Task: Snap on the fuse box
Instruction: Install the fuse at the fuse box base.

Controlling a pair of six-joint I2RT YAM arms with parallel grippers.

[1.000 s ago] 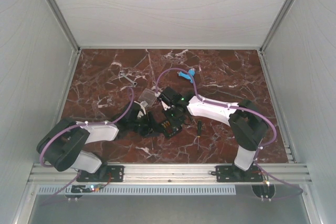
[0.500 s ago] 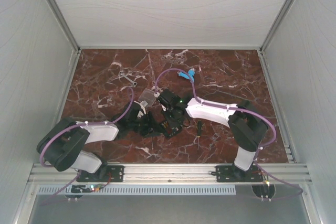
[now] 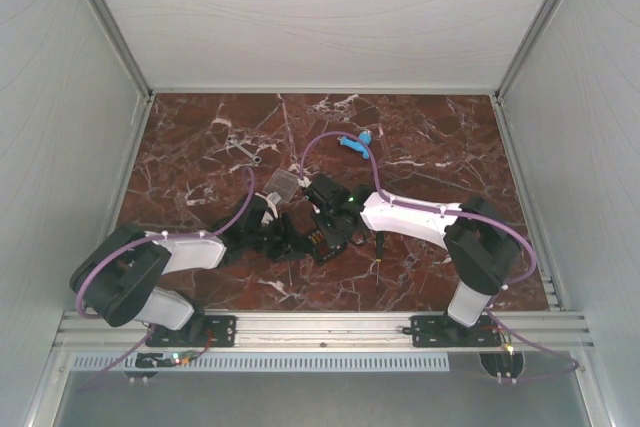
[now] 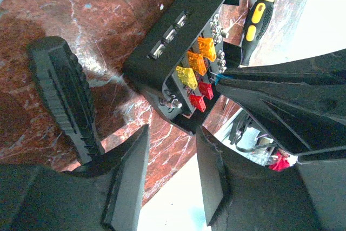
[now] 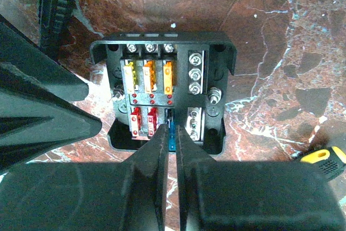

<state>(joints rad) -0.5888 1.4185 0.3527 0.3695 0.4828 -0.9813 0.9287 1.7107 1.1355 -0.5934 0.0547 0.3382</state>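
Note:
The fuse box (image 5: 162, 39) is a black tray lying open on the marble, with orange and red fuses in rows; it also shows in the top view (image 3: 327, 239) and the left wrist view (image 4: 162, 41). My right gripper (image 5: 171, 131) is shut on a small blue fuse (image 5: 172, 140) at the box's near slot. My left gripper (image 4: 172, 131) stands open, its fingertips at the box's corner with nothing between them. The clear lid (image 3: 283, 185) lies apart, just behind the left gripper (image 3: 285, 235).
A yellow-and-black screwdriver (image 5: 324, 158) lies right of the box. A ribbed black handle (image 4: 65, 96) lies on its other side. A blue plastic piece (image 3: 355, 142) and a small wrench (image 3: 243, 147) rest farther back. Grey walls enclose the table.
The right arm's elbow has drifted a little to the right. The left arm and the fuse box stay where they were.

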